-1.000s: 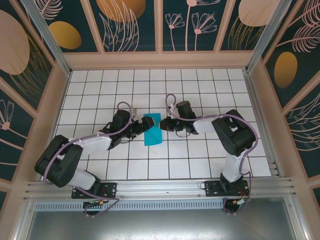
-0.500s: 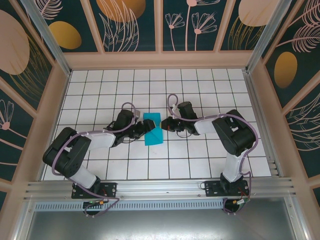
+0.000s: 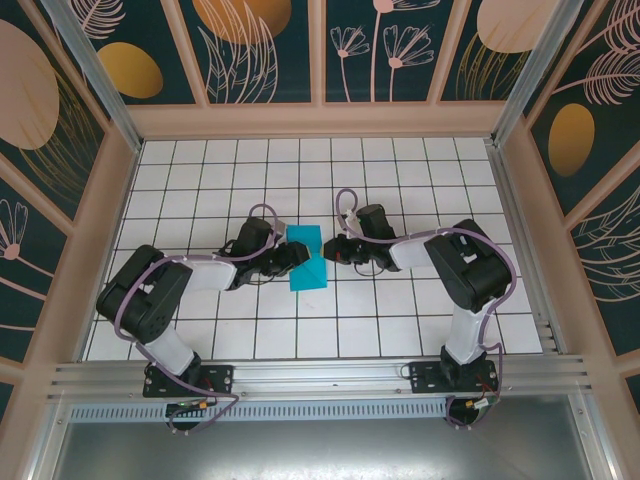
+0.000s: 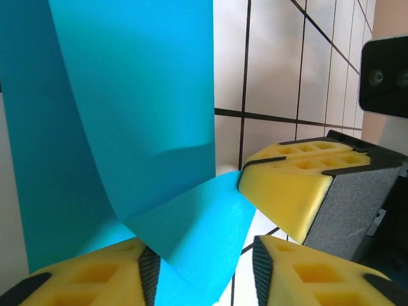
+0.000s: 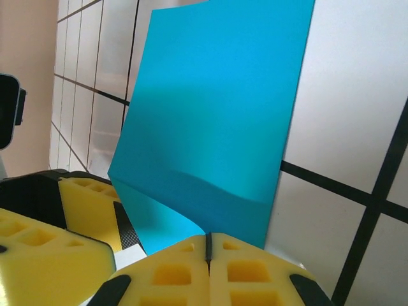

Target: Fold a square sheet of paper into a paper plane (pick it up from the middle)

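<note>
Left gripper (image 3: 296, 256) has its jaws part-way apart, straddling the lifted left edge of the folded teal-blue sheet of paper (image 3: 307, 262), which lies mid-way across the white gridded table (image 3: 400, 330). Right gripper (image 3: 331, 250), slightly farther back, pinches the sheet's right edge between closed yellow pads.

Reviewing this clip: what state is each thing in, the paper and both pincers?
square sheet of paper: mostly flat on the tiled table, one corner flap bent up.
left pincer: open, the raised flap between its fingers, not clamped.
right pincer: shut, apparently pinching the corner of the flap.
</note>
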